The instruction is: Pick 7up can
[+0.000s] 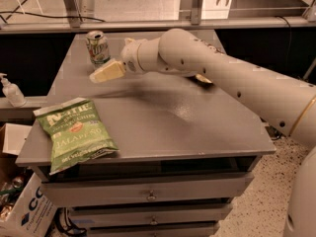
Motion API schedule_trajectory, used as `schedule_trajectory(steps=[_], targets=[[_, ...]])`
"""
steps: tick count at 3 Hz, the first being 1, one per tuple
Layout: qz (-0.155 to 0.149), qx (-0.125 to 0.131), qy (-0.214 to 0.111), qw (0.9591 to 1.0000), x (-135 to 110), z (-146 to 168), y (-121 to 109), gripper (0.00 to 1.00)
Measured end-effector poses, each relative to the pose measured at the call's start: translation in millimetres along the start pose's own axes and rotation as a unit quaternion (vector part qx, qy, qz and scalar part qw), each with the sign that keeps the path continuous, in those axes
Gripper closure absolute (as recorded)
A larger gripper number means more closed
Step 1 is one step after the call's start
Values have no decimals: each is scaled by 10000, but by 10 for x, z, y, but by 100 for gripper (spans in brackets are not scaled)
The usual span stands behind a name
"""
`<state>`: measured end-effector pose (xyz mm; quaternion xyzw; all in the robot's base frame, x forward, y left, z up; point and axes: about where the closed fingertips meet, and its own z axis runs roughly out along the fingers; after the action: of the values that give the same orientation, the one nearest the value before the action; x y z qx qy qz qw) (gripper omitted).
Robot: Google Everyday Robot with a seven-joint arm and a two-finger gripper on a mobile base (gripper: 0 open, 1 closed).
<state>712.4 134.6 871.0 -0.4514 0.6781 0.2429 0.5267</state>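
Note:
The 7up can stands upright near the far left corner of the grey cabinet top; it is white and green with a silver top. My gripper reaches in from the right on a long white arm. Its cream fingertip hangs just in front of and slightly right of the can, a little above the surface. The gripper holds nothing.
A green jalapeno chip bag lies flat at the front left of the top. A white pump bottle stands on a lower ledge to the left. A small yellowish object peeks from behind my arm. Drawers are below the top's front edge.

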Motion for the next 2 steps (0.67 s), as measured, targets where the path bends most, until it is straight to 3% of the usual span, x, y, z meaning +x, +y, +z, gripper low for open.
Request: schedule_trajectory(steps=[2], targets=[[93, 44, -83, 9999, 73, 438, -85, 0]])
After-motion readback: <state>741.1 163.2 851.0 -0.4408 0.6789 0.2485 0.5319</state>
